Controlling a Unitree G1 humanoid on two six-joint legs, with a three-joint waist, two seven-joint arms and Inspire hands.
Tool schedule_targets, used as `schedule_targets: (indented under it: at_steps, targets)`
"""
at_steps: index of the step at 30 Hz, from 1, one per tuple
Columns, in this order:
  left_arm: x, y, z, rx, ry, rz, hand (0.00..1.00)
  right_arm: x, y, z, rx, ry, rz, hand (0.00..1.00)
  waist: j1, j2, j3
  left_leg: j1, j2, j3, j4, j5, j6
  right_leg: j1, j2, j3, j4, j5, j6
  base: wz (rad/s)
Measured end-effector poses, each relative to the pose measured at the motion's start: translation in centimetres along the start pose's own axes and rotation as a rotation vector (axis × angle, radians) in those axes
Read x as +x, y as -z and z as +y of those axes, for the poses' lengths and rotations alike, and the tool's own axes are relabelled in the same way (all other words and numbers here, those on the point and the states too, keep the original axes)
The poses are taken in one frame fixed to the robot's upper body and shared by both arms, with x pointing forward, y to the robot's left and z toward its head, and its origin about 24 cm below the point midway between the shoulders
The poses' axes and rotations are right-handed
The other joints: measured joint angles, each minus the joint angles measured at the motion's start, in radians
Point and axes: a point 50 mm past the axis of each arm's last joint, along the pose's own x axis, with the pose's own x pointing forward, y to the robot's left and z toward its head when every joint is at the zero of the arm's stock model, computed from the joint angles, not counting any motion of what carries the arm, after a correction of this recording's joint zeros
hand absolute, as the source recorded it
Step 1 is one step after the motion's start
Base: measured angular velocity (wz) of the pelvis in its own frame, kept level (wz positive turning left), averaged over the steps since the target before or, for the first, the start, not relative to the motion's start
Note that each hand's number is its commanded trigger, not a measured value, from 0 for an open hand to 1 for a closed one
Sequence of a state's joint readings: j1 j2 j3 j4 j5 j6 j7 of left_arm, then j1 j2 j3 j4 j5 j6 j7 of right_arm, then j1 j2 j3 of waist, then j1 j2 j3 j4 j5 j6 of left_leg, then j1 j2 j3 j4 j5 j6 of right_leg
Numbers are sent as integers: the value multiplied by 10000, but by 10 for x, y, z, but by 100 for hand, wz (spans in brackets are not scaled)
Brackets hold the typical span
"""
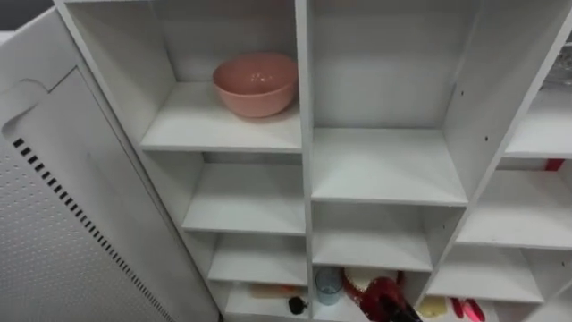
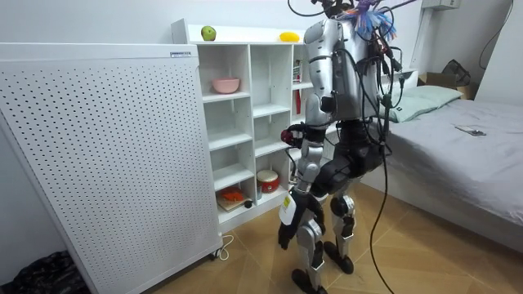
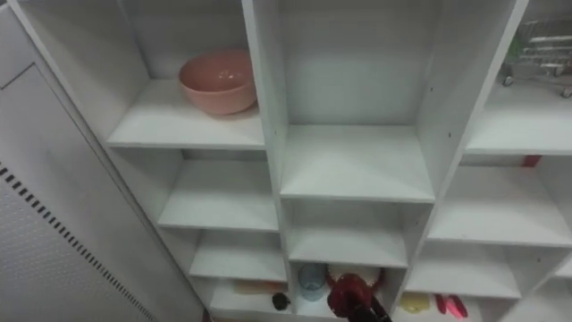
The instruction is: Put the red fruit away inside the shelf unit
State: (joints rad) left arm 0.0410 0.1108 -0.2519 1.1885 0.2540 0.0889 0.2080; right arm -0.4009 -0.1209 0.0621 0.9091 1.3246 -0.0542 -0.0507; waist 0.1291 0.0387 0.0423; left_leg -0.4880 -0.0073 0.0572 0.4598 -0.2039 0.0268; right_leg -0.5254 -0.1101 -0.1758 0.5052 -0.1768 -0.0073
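Fruit, 3 pieces by my count. 1 red fruit [image 1: 384, 293] is in my right hand [image 1: 402, 313], whose dark fingers are curled round it. I hold it low in front of the middle column of the white closet [image 1: 304, 134], off every shelf. The other 2 pieces lie on the closet's top board in the room view: 1 green apple [image 2: 208, 33] near the end at the room view's left, and 1 yellow fruit [image 2: 288, 36] further toward the room view's right, well apart from the apple.

My left hand [image 2: 283, 231] hangs by my thigh in the room view, and it is open.

I stand close before the closet, facing it. My eye views show 3 columns of its open compartments. 1 pink bowl [image 1: 256, 83] sits upright on an upper shelf of the left column. 1 blue cup [image 1: 328, 284] stands in a low compartment of the middle column, just beside the red fruit as I see it. 1 white perforated panel [image 2: 106, 147] stands against the closet's left side. 1 bed [image 2: 458, 155] lies to my right.
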Motion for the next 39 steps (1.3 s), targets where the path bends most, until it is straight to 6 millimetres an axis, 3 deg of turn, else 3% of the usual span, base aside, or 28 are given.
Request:
schedule_targets:
  at_steps: [8, 12, 15, 19, 29, 30, 31, 39]
  targets:
    - [1, -24, 0, -411, 74, -500, 0, 15, -36, 50, 1915, -921, -678, 100, 482, -2, 11, -1438, -43, 120, 665, 11, -62, -1651, -178, 144, 1009, -243, -167, 1]
    - [1, -27, 1, -411, 53, -597, 0, 16, -61, 59, 2156, -1160, -1193, 100, 515, -15, 23, -1972, -43, 128, 1031, -13, -69, -2100, -303, 74, 1393, -411, -209, 14]
    - [1, -29, 1, -392, 72, -677, 0, 15, -80, 61, 2554, -1213, -1634, 100, 599, -143, 103, -2224, -53, 228, 1111, -14, -65, -2411, -397, 63, 1574, -443, -236, 2]
    - [1, -32, 2, -434, 27, -773, 0, 14, -99, 75, 3233, -1485, -2006, 100, 630, -144, 100, -2728, -59, 266, 1254, -18, -54, -2952, -446, 112, 1749, -456, -246, 0]
    - [0, -36, 2, -806, -79, -829, 0, 12, -118, 124, 3653, -1874, -2049, 100, 686, -144, 97, -3443, -50, 340, 1658, -20, -40, -3576, -594, 0, 2076, -505, -296, 4]
    - [0, -36, 2, -785, -61, -826, 0, 11, -118, 127, 3668, -1817, -2010, 67, 694, -144, 97, -3454, -53, 348, 1682, -20, -21, -3577, -627, -19, 2090, -523, -285, 8]
    - [0, -36, 2, -767, -49, -836, 0, 11, -117, 131, 3674, -1777, -1968, 0, 700, -142, 96, -3474, -54, 364, 1666, -24, -5, -3577, -635, -36, 2113, -528, -277, 7]
    - [0, -37, 4, -761, -147, -928, 0, 8, -121, 136, 3494, -1343, -2144, 0, 792, -122, 81, -3611, -42, 335, 2013, -95, 96, -3572, -671, -161, 2305, -557, -255, 4]
